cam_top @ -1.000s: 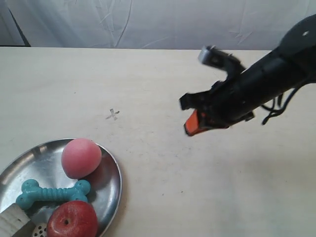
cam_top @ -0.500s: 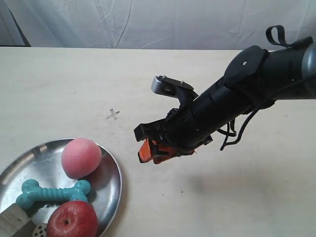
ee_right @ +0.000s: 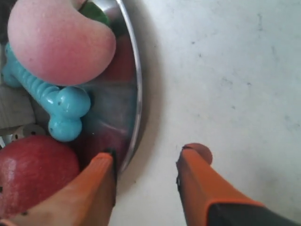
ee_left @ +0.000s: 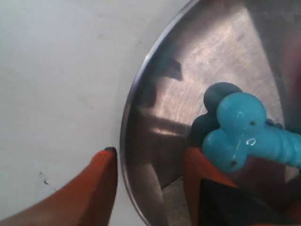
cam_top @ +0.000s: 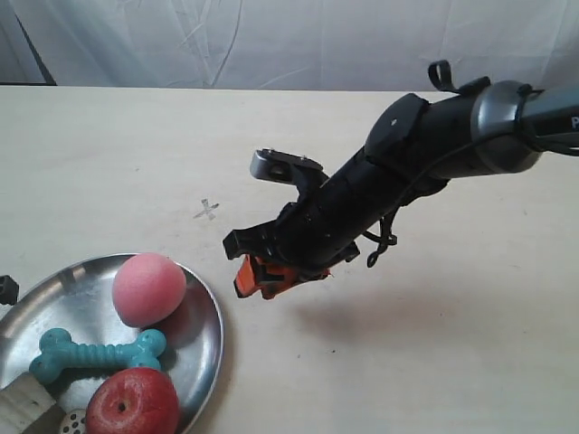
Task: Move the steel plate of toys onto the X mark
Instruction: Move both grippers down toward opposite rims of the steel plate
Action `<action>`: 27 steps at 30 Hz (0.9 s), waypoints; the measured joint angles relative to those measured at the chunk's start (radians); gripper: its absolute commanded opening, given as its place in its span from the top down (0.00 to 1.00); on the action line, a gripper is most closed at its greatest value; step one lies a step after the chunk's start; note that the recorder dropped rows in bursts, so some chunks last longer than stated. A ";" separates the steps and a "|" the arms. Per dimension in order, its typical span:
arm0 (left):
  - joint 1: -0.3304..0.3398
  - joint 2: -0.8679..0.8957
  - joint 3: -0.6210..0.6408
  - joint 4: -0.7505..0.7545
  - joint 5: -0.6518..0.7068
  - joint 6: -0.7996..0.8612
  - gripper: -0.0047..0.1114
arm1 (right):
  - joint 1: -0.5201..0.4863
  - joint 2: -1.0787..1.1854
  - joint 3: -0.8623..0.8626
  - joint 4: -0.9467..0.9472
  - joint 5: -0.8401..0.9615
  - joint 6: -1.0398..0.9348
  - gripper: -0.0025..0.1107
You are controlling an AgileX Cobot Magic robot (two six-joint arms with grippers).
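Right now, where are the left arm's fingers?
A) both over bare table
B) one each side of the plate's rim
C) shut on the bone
B: the left wrist view shows the plate's rim running between the open orange fingers, one over the table, one over the plate near the bone.

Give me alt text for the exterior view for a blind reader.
The right gripper, orange-fingered on a black arm, hovers beside the steel plate holding a pink ball, teal bone and red apple. A faint X mark lies on the table beyond.
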 measured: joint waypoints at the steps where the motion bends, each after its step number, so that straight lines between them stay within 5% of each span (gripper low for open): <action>1: 0.000 0.018 0.000 0.000 -0.002 0.003 0.58 | 0.000 0.008 -0.015 0.000 0.007 0.000 0.59; 27: 0.002 0.204 0.000 0.011 -0.081 -0.012 0.58 | 0.000 0.177 -0.051 0.098 0.063 -0.061 0.59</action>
